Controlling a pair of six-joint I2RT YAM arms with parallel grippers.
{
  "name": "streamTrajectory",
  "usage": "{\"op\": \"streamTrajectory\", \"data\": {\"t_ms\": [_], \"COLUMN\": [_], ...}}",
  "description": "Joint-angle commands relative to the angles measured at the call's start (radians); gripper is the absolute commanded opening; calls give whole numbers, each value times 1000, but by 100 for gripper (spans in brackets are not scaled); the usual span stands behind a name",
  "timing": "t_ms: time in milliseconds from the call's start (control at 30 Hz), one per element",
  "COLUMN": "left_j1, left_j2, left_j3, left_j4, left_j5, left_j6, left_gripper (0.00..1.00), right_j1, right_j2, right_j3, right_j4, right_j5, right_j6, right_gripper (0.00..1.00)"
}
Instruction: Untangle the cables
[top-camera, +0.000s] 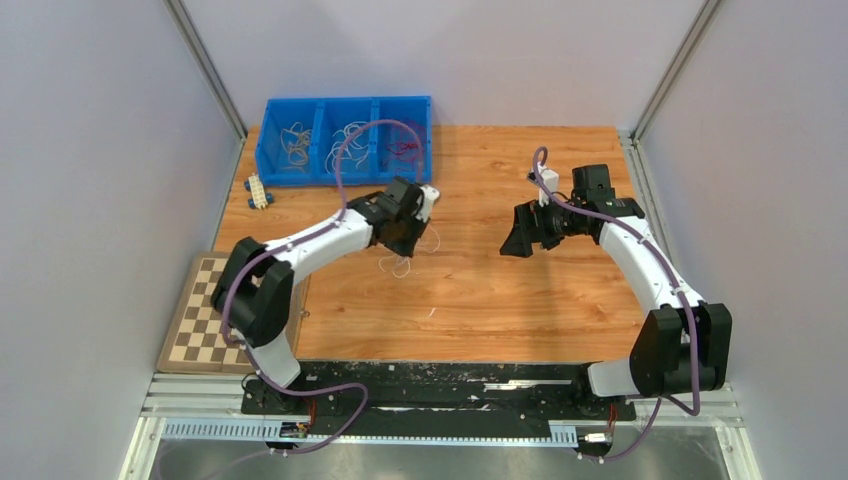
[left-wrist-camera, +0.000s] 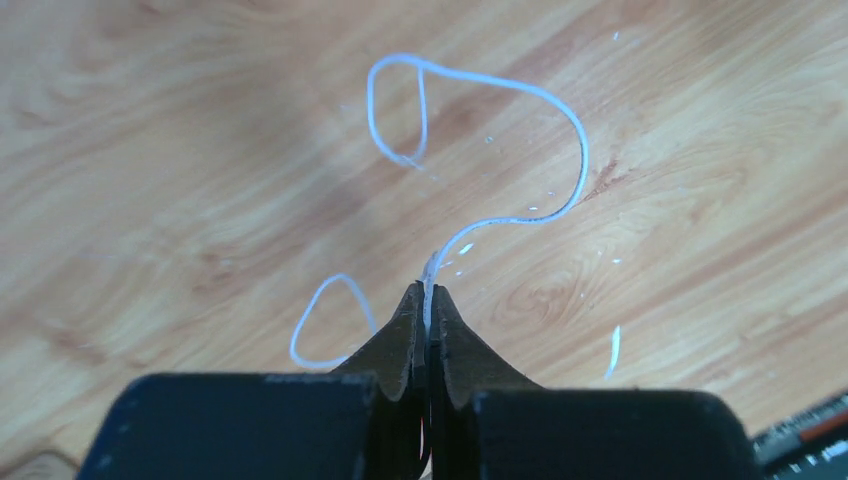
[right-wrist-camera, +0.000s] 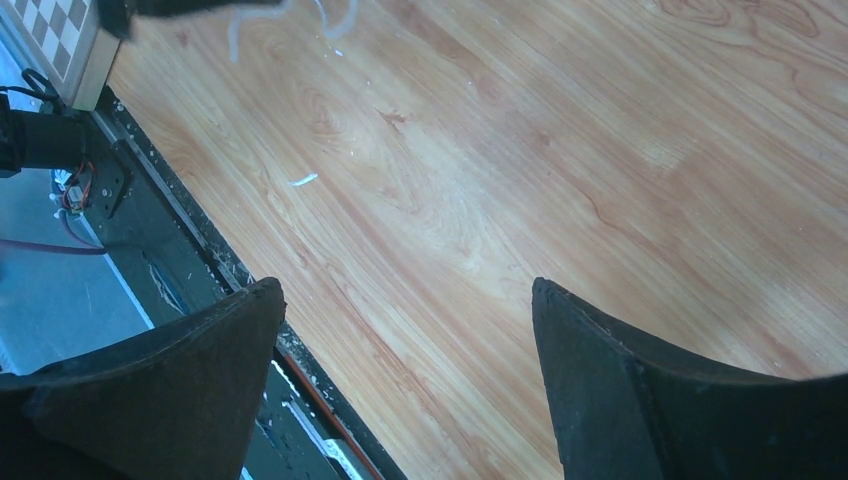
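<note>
In the left wrist view a thin white cable (left-wrist-camera: 560, 110) curls across the wooden table in a loop and an S-bend. My left gripper (left-wrist-camera: 428, 292) is shut on its near end, pinched between the fingertips. A second white loop (left-wrist-camera: 320, 320) lies just left of the fingers. From above, the left gripper (top-camera: 407, 238) sits low over the white cables (top-camera: 398, 265) at mid-table. My right gripper (top-camera: 518, 242) hovers to the right, apart from them. It stands open (right-wrist-camera: 405, 290) over bare wood with nothing between its fingers.
A blue three-compartment bin (top-camera: 345, 101) at the back left holds tan (top-camera: 295, 145), white (top-camera: 350, 140) and red cables (top-camera: 405, 148). A small white block (top-camera: 259, 192) lies in front of it. A checkerboard (top-camera: 205, 320) sits at the table's left edge. A short white scrap (top-camera: 432, 313) lies near the front.
</note>
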Motion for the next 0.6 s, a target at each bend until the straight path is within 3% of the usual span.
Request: {"op": "streamTrajectory", "data": {"t_ms": [0,167,300,400,567], "left_j1": [136,331,479,552,654], "left_j2": [-177,-294,-270,-218,-89], "left_j3": [104,214,382,503,666], "left_j4": [-103,-237,-315,-297,-131], "left_j5": [222,378,426,453,539], "left_j6": [139,263,293,273,154], "left_gripper": [0,0,0,0,0], "right_j1": [-5,-4,-5,-5,-4], "right_j2": [6,60,109,149,189], "right_j3": [25,63,89,112,139], "right_j4": [24,24,26,26,15], "right_j5": [-25,-41,-49,-40,-2], "right_j6": [-8,-6,-6,-8,-26], "right_gripper": [92,91,91,91,92]}}
